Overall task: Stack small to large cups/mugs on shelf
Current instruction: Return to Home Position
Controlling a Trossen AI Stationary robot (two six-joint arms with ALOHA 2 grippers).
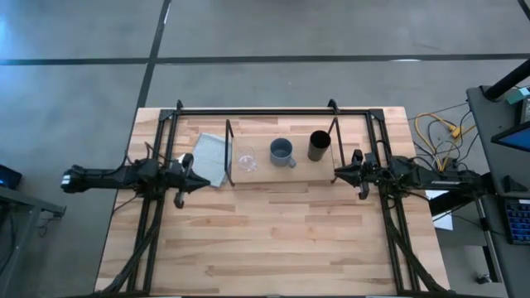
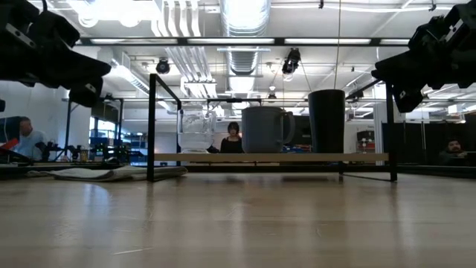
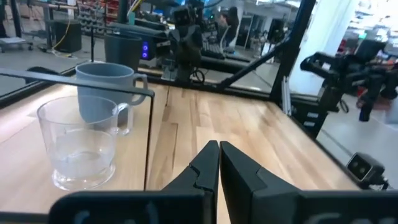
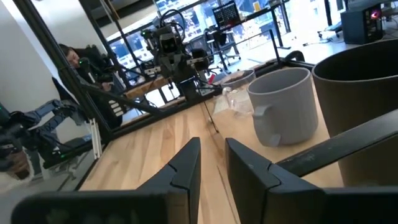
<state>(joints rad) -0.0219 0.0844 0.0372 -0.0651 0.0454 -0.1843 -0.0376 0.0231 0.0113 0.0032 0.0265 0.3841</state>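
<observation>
Cups [image 1: 281,152]: ranged along shelf [image 2: 223,157]. Left gripper [image 3: 219,144] pinched shut, right gripper [image 4: 212,142] slightly parted; could clip dark cup [image 1: 320,146] if swung inward.

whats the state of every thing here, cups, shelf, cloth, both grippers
clear cup: upright on shelf, looks empty
blue mug: upright on shelf, in the middle
black cup: upright on shelf
shelf: holds all three cups
grey cloth: folded, flat beside shelf
left gripper: jaws shut, empty
right gripper: jaws slightly open, empty
</observation>
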